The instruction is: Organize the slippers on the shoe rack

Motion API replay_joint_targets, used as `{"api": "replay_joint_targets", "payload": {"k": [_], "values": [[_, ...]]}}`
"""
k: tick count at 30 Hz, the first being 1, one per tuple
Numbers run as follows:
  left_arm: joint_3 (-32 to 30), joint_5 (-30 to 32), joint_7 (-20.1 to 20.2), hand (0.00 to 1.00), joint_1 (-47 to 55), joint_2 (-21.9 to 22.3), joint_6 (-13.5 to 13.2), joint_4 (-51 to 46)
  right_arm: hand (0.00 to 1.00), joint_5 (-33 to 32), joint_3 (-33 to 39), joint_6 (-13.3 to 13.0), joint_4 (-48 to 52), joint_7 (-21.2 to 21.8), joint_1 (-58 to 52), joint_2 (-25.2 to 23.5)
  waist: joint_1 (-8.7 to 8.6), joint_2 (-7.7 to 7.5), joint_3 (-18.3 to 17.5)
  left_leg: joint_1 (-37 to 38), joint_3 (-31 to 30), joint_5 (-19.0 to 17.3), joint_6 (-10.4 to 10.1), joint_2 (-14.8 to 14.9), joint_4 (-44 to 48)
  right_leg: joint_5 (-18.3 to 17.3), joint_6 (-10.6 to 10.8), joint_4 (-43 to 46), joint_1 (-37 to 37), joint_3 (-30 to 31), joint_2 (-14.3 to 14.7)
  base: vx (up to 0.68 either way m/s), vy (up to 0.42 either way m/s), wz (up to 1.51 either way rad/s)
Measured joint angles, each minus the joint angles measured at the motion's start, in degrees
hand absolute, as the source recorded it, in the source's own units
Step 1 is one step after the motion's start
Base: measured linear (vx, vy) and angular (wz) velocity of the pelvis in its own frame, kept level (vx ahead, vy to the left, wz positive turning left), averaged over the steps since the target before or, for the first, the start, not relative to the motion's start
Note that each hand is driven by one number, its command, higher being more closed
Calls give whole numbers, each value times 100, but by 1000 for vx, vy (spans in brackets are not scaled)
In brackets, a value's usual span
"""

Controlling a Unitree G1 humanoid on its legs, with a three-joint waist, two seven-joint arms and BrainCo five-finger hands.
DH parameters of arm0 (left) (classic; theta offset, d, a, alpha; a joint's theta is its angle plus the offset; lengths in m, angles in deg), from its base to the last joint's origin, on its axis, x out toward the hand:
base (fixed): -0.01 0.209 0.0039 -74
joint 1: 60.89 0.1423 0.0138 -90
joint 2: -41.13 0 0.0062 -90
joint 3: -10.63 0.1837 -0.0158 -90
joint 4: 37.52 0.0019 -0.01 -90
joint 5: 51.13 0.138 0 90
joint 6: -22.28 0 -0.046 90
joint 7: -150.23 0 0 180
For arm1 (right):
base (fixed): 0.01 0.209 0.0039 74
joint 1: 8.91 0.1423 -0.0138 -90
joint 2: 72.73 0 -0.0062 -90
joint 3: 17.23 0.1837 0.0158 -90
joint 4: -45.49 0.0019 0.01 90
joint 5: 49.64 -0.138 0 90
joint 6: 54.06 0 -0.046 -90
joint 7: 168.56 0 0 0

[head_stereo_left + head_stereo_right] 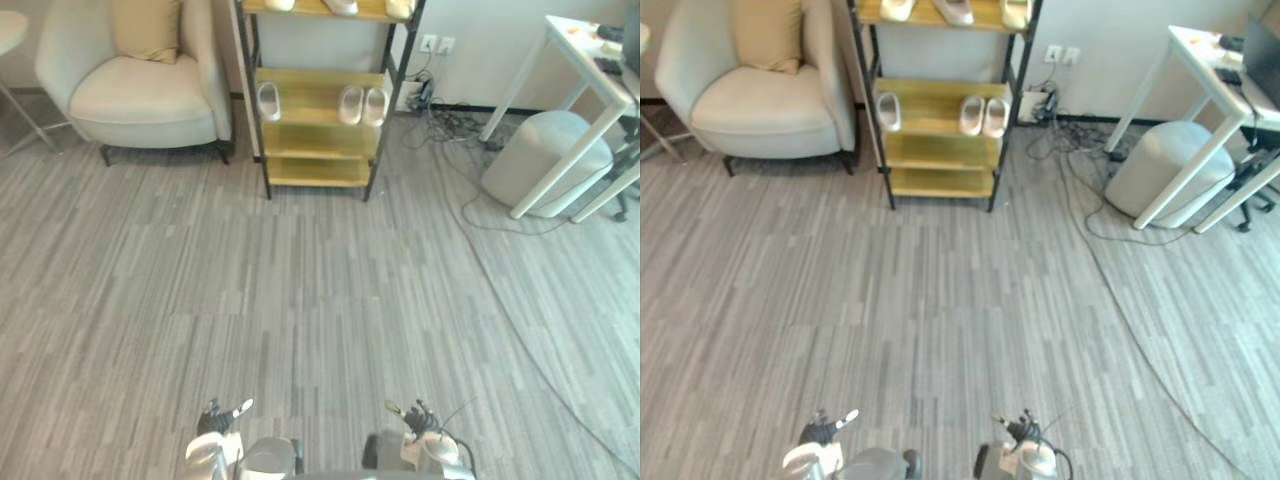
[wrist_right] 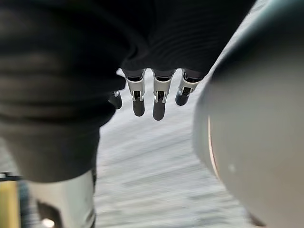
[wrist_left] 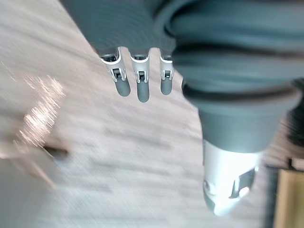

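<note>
Left robot hand [image 1: 215, 420] and right robot hand [image 1: 418, 418] hang empty, fingers apart
Shoe rack [image 1: 320, 140] far off at 12 o'clock; overstepping could topple its slippers [image 1: 362, 104]

Soft, even room light falls on the grey floor [image 1: 300, 300] ahead of me, bright and without hard shadows. Faint shade gathers under the armchair [image 1: 140, 95] and the shoe rack [image 1: 315, 170]. Beside my left hand [image 3: 141, 85], white glare speckles the floor. My right hand [image 2: 159, 102] hangs backlit, its cover dark.

I see the shoe rack [image 1: 312, 92] far ahead, slippers [image 1: 351, 104] on its shelves, an armchair [image 1: 135, 90] left of it, a pouf [image 1: 540, 150] under a desk [image 1: 585, 55] at its right.
</note>
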Motion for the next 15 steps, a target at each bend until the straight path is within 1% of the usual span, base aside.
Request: {"api": "replay_joint_targets", "payload": {"k": [1, 2, 3, 4, 5, 6, 7, 8, 9, 10, 11, 12, 13, 14, 15], "values": [[8, 6, 0, 0, -32, 76, -7, 4, 0, -1, 4, 0, -8, -2, 12, 13, -31, -2, -2, 94, -109, -11, -19, 26, -63, 255, -63, -915, -18, 179, 157, 364, -104, 50], [16, 10, 3, 0, -52, 116, -9, 6, 0, -3, 5, 2, -34, -3, 26, 36, -88, -17, -15, 170, -295, -71, -124, 19, -71, 713, -127, -1805, -5, 481, 280, 477, -175, 89], [-25, 20, 0, 0, -28, 158, -7, 19, 0, -3, 4, 6, -96, -4, 17, 83, -161, -72, -43, 324, -569, -219, -333, -18, -79, 1365, -242, -2321, 12, 666, 311, 531, -258, 98], [-68, 34, 2, 0, 9, 176, -8, 22, 0, -11, 3, 14, -128, 4, 0, 94, -183, -155, -89, 415, -737, -313, -381, -42, -69, 1691, -321, -2282, 3, 765, 332, 546, -273, 77], [-144, 58, -16, 0, 34, 252, 1, 56, 0, -1, 4, 27, -184, 3, 110, 205, -205, 121, -84, 508, -883, -377, -392, 154, -31, 1489, -389, -1959, -4, 551, 467, 648, -313, 57], [-286, 72, -9, 0, 133, 365, -4, 57, 0, 5, 15, 29, -234, -5, 136, 281, -206, 336, -218, 290, -1079, -369, -409, 341, 489, 1131, -484, -1904, 94, 403, 569, 532, -232, 37], [-338, 73, -15, 0, 119, 383, -3, 55, 0, 5, 12, 43, -237, -4, 146, 291, -205, 419, -211, 134, -1108, -367, -409, 424, 905, 1052, -533, -1937, 190, 305, 623, 618, -286, 35], [-494, 78, -13, 0, 125, 413, 4, 57, 0, 3, -4, 44, -213, -5, 141, 301, -216, 558, -176, -266, -1090, -235, -580, 549, 1969, 910, -604, -2053, 440, 218, 776, 513, -244, 14], [-526, 82, -8, 0, 145, 418, 13, 54, 0, -1, -35, 35, -201, -15, 144, 307, -207, 670, -109, -754, -1028, 286, -697, 734, 3225, 818, -688, -2251, 840, 190, 962, 504, -214, 3], [-516, 103, -6, 0, 226, 392, 13, 24, 0, -12, -43, 56, -211, -25, 126, 285, -130, 668, -45, -1118, -920, 338, -743, 962, 4204, 709, -812, -2460, 1225, 187, 1096, 480, -154, -10], [-506, 142, -2, 0, 216, 374, 12, -9, 0, -13, -46, 55, -212, -38, 82, 233, -72, 675, -7, -1424, -789, 182, -744, 1064, 4742, 562, -917, -2590, 1578, 205, 1162, 462, -121, -11], [-456, 176, 8, 0, 217, 270, 10, -87, 0, -22, -63, 53, -216, -60, 71, 176, 6, 568, 36, -1780, -689, 43, -760, 1031, 4953, 435, -941, -2716, 1907, 216, 1153, 421, -128, -3], [-380, 176, 12, 0, 226, 213, 3, -142, 0, -27, -114, 59, -231, -65, 35, 163, 42, 488, 31, -2074, -566, -27, -711, 993, 4855, 363, -941, -2880, 2130, 230, 1139, 412, -129, 0], [-339, 172, 23, 0, 235, 232, -6, -187, 0, -38, -145, 60, -229, -67, 23, 149, 73, 458, 39, -2384, -450, -117, -629, 945, 4554, 364, -878, -3021, 2347, 251, 1126, 394, -78, -3], [-365, 159, 24, 0, 244, 245, -18, -237, 0, -53, -144, 63, -227, -74, 28, 150, 92, 447, 37, -2663, -304, -202, -609, 867, 4044, 319, -832, -3171, 2517, 279, 1102, 418, -39, -6]]}}
